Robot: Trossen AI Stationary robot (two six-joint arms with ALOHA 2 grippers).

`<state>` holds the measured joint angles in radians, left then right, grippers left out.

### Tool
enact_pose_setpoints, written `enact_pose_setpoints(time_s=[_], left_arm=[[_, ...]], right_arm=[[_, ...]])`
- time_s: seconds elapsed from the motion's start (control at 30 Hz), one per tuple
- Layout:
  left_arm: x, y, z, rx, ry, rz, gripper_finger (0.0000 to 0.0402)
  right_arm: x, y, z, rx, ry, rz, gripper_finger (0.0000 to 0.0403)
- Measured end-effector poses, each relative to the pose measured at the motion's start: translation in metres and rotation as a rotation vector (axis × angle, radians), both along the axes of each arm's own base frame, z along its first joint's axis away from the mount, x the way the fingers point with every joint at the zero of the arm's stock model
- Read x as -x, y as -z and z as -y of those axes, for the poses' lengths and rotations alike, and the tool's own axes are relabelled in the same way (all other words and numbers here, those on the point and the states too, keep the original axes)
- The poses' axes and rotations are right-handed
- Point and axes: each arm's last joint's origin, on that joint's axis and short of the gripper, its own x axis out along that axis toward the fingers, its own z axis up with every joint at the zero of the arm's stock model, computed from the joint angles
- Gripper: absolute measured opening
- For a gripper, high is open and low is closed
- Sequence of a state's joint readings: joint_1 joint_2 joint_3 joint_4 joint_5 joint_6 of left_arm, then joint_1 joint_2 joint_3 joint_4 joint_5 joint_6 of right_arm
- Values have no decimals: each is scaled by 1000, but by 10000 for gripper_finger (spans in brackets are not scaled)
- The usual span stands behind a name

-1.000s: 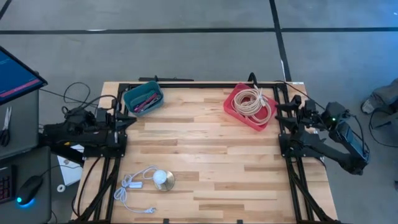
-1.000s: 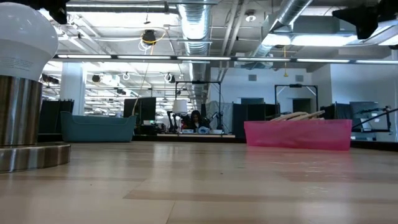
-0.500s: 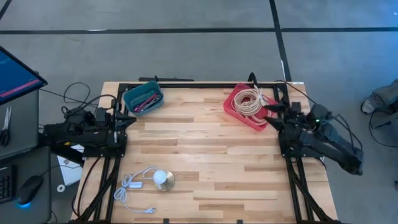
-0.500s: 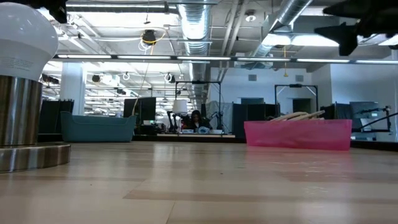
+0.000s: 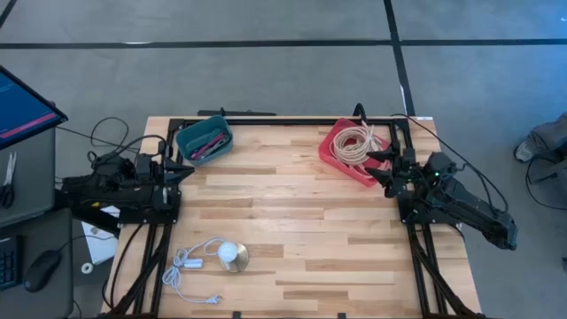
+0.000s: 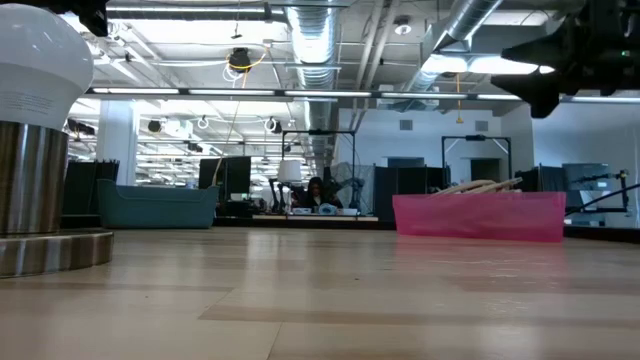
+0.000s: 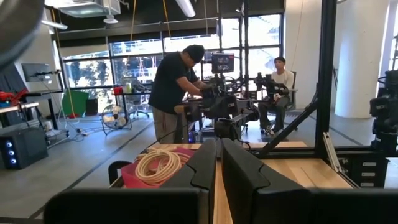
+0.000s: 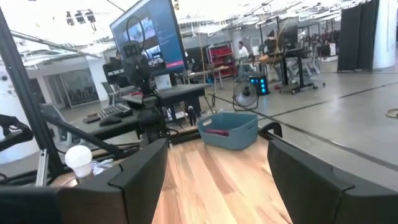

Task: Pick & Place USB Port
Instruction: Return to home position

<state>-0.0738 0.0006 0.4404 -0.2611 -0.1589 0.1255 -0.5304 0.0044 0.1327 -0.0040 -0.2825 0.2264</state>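
Observation:
A white cord with a small white plug block (image 5: 188, 261) lies at the table's near left, beside a white bulb-like dome on a round metal base (image 5: 234, 256), which fills the left of the low view (image 6: 35, 140). A pink tray (image 5: 356, 151) holding a coiled cream cable sits at the far right. A teal bin (image 5: 204, 139) with pink and dark items sits at the far left. My right gripper (image 5: 378, 168) hovers open, high above the table by the tray's near right corner (image 6: 540, 75) (image 8: 217, 168). My left gripper (image 5: 183, 173) waits shut at the left edge (image 7: 217, 168).
Black frame rails run along the table's left, right and far edges (image 5: 416, 266). Bare wood spreads across the table's middle and near right (image 5: 337, 248). People work at benches in the room beyond the table (image 7: 174, 87). A monitor (image 5: 22, 102) stands off the table's left.
My right arm has moved slightly inward and down, keeping its gripper over the table next to the pink tray. In the low view it has come in from the upper right. Nothing on the table has moved.

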Motion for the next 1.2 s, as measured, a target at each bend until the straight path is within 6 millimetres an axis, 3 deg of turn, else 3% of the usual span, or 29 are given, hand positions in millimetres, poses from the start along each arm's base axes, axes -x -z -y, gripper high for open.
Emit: enact_pose_setpoints(time_s=[0.43,0.8,1.2], left_arm=[[0,0,0,1,0,-1,25],[0,0,0,10,1,1,25],[0,0,0,10,2,0,25]], right_arm=[[-8,32,6,8,47,-21,269],[-7,39,11,11,208,-103,269],[-11,47,13,23,210,-200,269]])
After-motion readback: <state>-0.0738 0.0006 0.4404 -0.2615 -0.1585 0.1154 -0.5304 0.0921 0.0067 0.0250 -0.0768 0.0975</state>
